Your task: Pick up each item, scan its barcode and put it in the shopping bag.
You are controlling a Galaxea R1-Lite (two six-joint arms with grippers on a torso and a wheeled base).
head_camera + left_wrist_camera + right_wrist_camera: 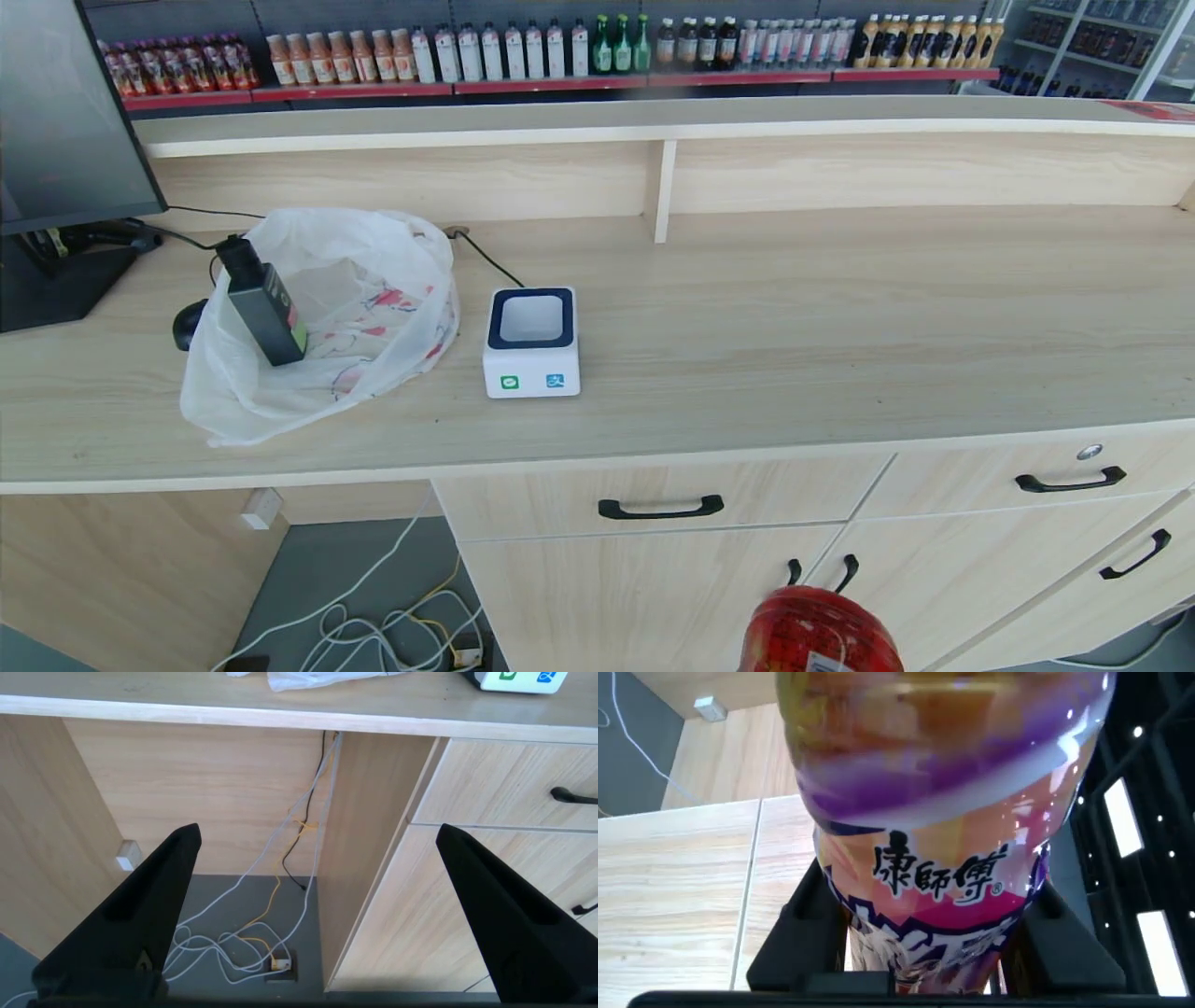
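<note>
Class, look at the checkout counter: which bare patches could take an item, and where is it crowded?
Widest free patch: the counter right of the scanner, out to its far right end. A narrow strip runs along the front edge before the scanner. Crowded: the left end, with shopping bag, dark container and monitor.

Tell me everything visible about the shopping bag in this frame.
The shopping bag is thin, translucent white plastic with red and pink print, crumpled and lying with its mouth open on the wooden counter, left of the white scanner and apart from it. A dark box with a green edge stands tilted at its left rim, seemingly inside.
</note>
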